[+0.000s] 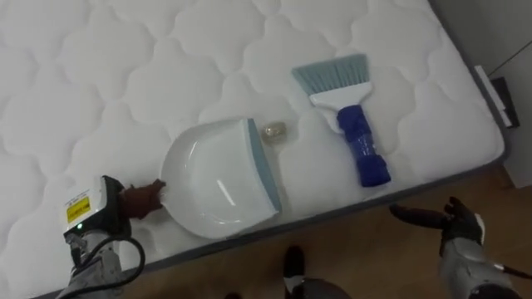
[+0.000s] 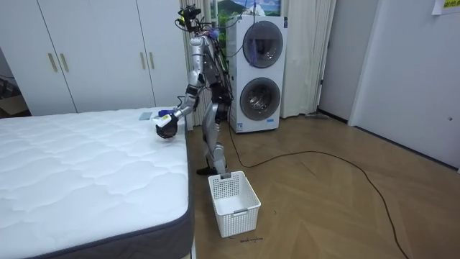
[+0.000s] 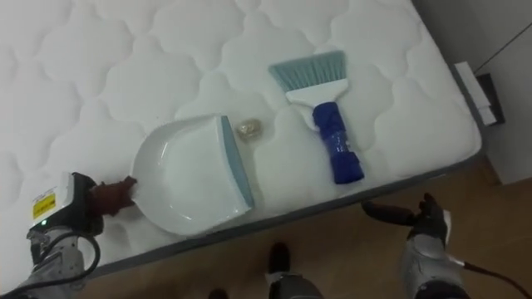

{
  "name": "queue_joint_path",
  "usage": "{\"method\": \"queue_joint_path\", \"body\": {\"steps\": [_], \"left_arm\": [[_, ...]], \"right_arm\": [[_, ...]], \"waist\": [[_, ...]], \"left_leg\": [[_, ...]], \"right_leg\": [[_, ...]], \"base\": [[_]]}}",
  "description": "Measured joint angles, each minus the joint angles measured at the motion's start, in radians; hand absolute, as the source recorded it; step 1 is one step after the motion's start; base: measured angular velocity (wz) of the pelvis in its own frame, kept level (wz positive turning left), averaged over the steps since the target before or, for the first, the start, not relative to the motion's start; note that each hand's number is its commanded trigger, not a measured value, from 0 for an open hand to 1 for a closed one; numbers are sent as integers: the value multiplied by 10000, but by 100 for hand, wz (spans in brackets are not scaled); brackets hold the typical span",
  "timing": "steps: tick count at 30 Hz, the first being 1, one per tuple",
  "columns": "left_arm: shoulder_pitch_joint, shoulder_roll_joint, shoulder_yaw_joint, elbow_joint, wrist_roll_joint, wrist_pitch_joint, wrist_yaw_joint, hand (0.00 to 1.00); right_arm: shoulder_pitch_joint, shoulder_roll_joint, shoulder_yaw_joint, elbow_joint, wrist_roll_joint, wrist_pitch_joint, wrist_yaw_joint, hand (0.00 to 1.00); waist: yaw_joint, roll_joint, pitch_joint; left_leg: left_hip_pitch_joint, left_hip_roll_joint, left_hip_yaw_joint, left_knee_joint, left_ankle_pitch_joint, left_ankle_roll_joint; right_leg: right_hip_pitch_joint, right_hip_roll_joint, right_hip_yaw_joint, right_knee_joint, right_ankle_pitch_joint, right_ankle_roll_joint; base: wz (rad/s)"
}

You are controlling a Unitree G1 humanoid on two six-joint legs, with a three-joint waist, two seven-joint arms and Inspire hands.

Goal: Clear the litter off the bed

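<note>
**Clerk:** So, largest item first?

**Checker:** Bed (image 1: 100, 66). It has a white quilted mattress with a dark band along its side. The robot stands on the floor at the bed's edge, close to a corner. A white wardrobe (image 2: 93, 50) and two stacked washing machines (image 2: 260, 72) stand behind it.

**Clerk:** Next?

**Checker:** White slatted basket (image 2: 233, 203), on the wooden floor just beside that same bed edge.

**Clerk:** Items on the bed?

**Checker:** Dustpan (image 1: 212, 183), white with a blue-grey lip. It lies near the edge where the robot stands, and its lip faces the brush. Brush (image 1: 351, 124), with pale blue bristles, a white neck and a blue handle. It lies near the bed's right corner, with the handle end close to the edge and the bristles towards the bed's middle. It is untouched.

**Clerk:** Hands?

**Checker:** Left hand (image 1: 104, 208), at the bed's edge, with its brown fingers closed at the dustpan's handle end. Right hand (image 1: 453, 223), over the floor off the bed's edge, below the brush. Its fingers are spread and it holds nothing.

**Clerk:** Smallest?

**Checker:** One crumpled pale scrap (image 1: 273, 131), on the mattress just beside the dustpan's lip, between the dustpan and the brush.
</note>
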Motion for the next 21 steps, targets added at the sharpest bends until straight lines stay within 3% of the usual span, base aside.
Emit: {"method": "queue_joint_path", "body": {"steps": [3,7,12,21], "left_arm": [[31,13,-5,39,-1,-3,-2,100],[191,13,-7,64,3,16,-39,100],[302,5,-13,67,-1,204,-250,100],[383,3,-3,74,-48,229,-608,100]], "right_arm": [[-4,1,0,-734,-48,-178,-619,0],[-79,2,8,-1512,-852,-609,-1185,0],[-98,10,17,-2015,-2264,-736,-1806,0],[-129,31,133,-3745,-3214,-1166,-2701,0]], "waist": [[20,-84,-47],[82,-87,-48],[157,-85,-41],[357,-226,41]], "left_leg": [[-9,11,13,67,0,-1],[27,8,56,78,-2,5],[-6,18,58,15,-5,8],[78,29,41,-61,-3,1]], "right_leg": [[21,8,6,-5,23,-14],[45,7,29,-13,40,-10],[1,-6,-13,-37,38,-11],[-13,-165,-225,181,-133,-55]], "base": [[0],[-1],[0],[2]]}}
